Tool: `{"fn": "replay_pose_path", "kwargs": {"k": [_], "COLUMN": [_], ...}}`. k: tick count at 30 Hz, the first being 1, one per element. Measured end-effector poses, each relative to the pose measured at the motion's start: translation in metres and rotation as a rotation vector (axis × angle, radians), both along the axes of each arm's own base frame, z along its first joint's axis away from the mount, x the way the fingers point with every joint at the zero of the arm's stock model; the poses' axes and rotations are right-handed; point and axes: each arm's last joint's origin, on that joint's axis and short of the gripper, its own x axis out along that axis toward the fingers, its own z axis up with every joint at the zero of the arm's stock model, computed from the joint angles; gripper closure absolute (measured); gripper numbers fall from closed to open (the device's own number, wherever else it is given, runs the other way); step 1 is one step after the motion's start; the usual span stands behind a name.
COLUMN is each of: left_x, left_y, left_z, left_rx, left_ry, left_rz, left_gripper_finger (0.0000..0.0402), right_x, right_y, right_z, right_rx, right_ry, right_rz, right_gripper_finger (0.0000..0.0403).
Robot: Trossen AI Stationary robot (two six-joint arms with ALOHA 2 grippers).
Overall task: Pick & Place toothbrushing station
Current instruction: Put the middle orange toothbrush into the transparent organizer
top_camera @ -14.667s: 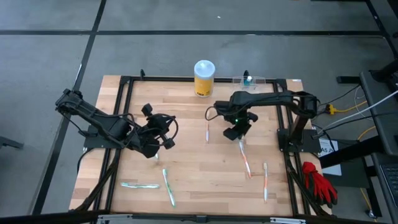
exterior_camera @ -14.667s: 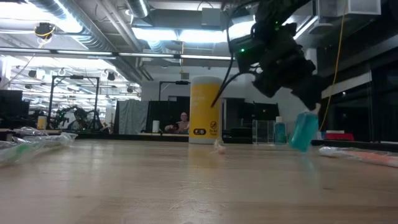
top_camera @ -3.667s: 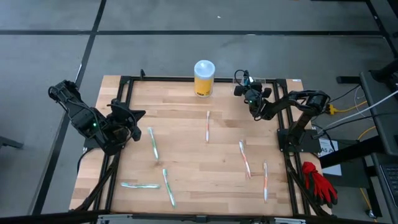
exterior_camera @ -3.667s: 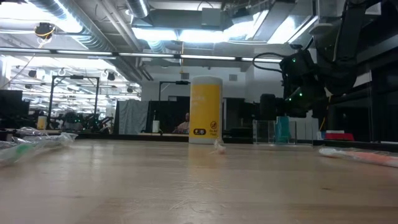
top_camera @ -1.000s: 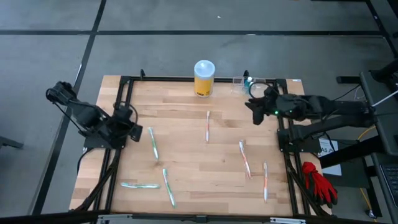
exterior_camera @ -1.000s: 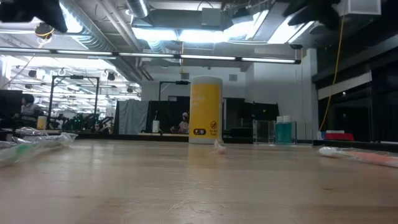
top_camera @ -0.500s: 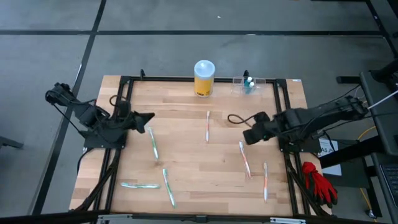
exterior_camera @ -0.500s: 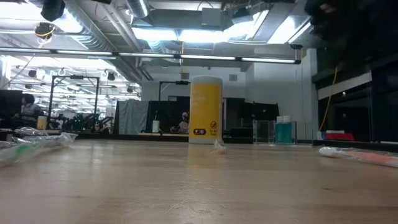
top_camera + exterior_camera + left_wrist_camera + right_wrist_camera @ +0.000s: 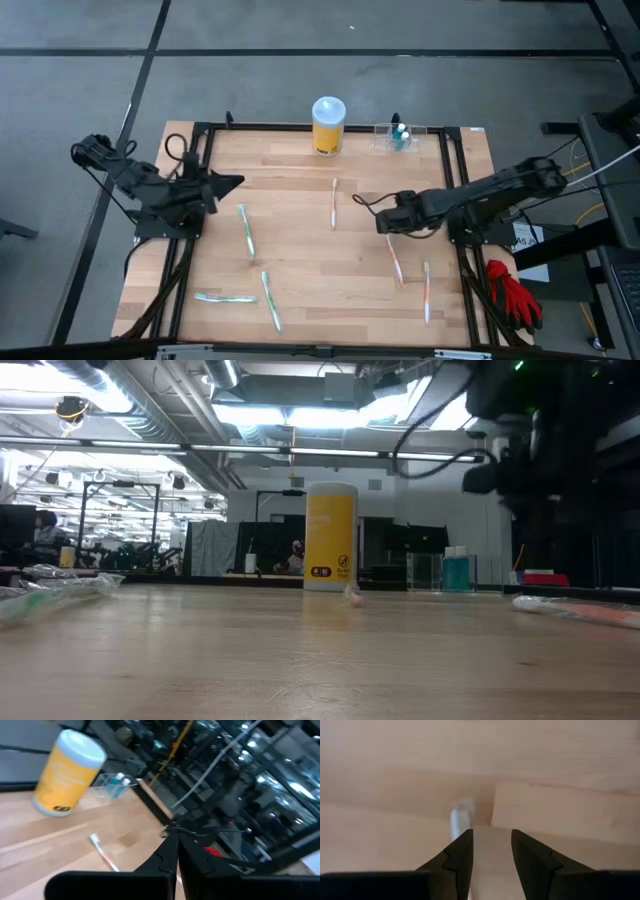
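- Toothbrushing station (image 9: pixel 399 136) is the clear little holder at the far edge of the worktop (image 9: pixel 300 270), just beside the yellow canister (image 9: pixel 328 125) on the right arm's side, with something teal standing in it. Nothing is touching it right now.
- Nearest job first: the right hand (image 9: pixel 384 222) hangs low over the bare wood, well on the near side of the canister, right at the top end of an orange-and-white toothbrush (image 9: pixel 394 256). My read is it's lining up to grab that brush for the station.
- To do that well, I'd centre the fingers over the handle rather than the tip, go straight down, and close square across it so it doesn't roll or flick away. There's another orange brush (image 9: pixel 427 290) just beside it, so keep clear of that one.
- Right hand state: fingers parted partway, nothing between them. Its wrist view shows just wood in the gap, plus a pale blurry bit (image 9: pixel 462 822) off one finger that I can't identify.
- Left hand (image 9: pixel 227 183) is pinched fully shut on nothing, parked over the left edge of the worktop, well apart from the canister.
- More brushes lie on the near side of the canister: three green or bluish ones and an orange one (image 9: pixel 333 202).
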Motion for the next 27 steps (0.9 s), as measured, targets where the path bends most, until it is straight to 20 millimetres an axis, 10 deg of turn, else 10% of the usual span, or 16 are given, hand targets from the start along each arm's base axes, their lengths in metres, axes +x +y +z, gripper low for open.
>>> {"fn": "replay_pose_path", "kwargs": {"k": [27], "left_x": [-0.016], "left_y": [0.007], "left_z": [0.013], "left_rx": [0.067], "left_ry": [-0.063], "left_rz": [-0.155], "left_gripper_finger": [0.0391], "right_x": [0.027], "right_y": [-0.015], "right_z": [-0.033], "right_rx": [0.028], "right_ry": [-0.019], "right_rz": [0.013], "right_gripper_finger": [0.0269]}}
